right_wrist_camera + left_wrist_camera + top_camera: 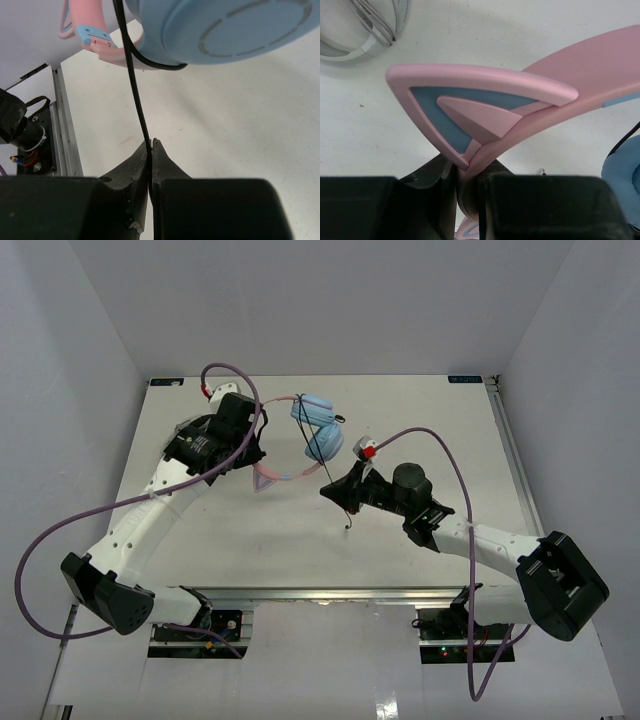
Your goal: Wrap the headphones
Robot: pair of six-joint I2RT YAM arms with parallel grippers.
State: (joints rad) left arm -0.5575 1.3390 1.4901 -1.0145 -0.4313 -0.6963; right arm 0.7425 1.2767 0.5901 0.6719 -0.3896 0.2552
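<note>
The headphones [318, 428] are held above the table's far middle, light-blue earcups stacked, pink headband [285, 476] curving left. My left gripper [260, 445] is shut on the headband; in the left wrist view the fingers [445, 180] clamp the band just under a pointed cat ear [470, 107], with an earcup [626, 170] at right. My right gripper [331, 490] is shut on the thin black cable [330, 462], which runs taut up to the earcups. In the right wrist view the cable [135, 85] enters the closed fingertips [142, 157] below an earcup [225, 25]. The cable's loose end [346, 524] hangs down.
A grey-white looped band [365, 30] lies on the table beyond the cat ear. Purple arm cables [440, 445] arc over both arms. A metal rail [515, 460] borders the table's right side, and white walls enclose it on three sides.
</note>
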